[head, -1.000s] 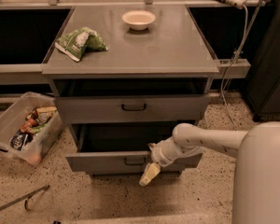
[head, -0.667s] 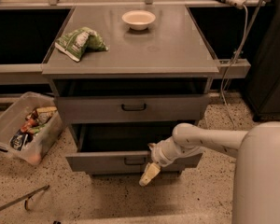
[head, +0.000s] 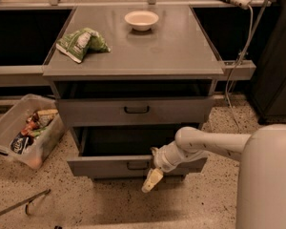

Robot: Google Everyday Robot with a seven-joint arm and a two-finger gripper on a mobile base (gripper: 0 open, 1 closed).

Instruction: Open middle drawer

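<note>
Only my arm has moved slightly in the last second, as far as I can see. My arm (head: 214,142) reaches in from the right. The grey counter (head: 171,51) tops the cabinet, and the taller drawer (head: 86,112) sits under it. Below that, the middle drawer (head: 100,166) stands pulled out, its dark inside showing behind the low front. A clear bin (head: 5,128) of packets lies tilted on the floor at left. On the counter are a green bag (head: 81,43) and a white bowl (head: 141,19), well apart. The gripper (head: 151,180) hangs just before the middle drawer's front, pointing down; I cannot tell how far open it is.
</note>
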